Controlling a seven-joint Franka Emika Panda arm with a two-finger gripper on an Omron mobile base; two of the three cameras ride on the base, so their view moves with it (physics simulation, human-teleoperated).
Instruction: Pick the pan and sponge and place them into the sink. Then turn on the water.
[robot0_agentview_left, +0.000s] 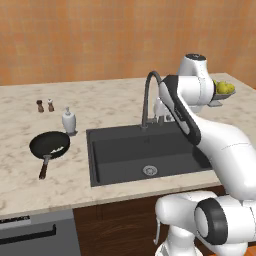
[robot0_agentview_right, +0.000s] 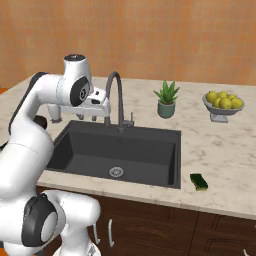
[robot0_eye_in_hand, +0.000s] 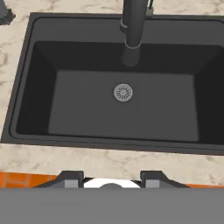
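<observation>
The black pan (robot0_agentview_left: 50, 145) with its brown handle lies on the counter left of the sink (robot0_agentview_left: 107, 152). On the counter just right of the sink's (robot0_agentview_right: 75, 145) front corner rests the small dark green sponge (robot0_agentview_right: 199, 181). My gripper (robot0_agentview_right: 93, 116) hangs high above the front of the sink, in front of the arched faucet (robot0_agentview_right: 116, 97), pointing down. In the hand view the gripper (robot0_eye_in_hand: 112, 178) is open with nothing between its tips, and the basin (robot0_eye_in_hand: 87, 105), drain and faucet (robot0_eye_in_hand: 133, 22) lie below. Water is out of view.
A soap dispenser (robot0_agentview_left: 69, 121) stands behind the pan, with two small shakers (robot0_agentview_left: 45, 105) further back. A potted plant (robot0_agentview_right: 166, 99) and a fruit bowl (robot0_agentview_right: 223, 104) stand on the counter right of the faucet. The wall runs behind the counter.
</observation>
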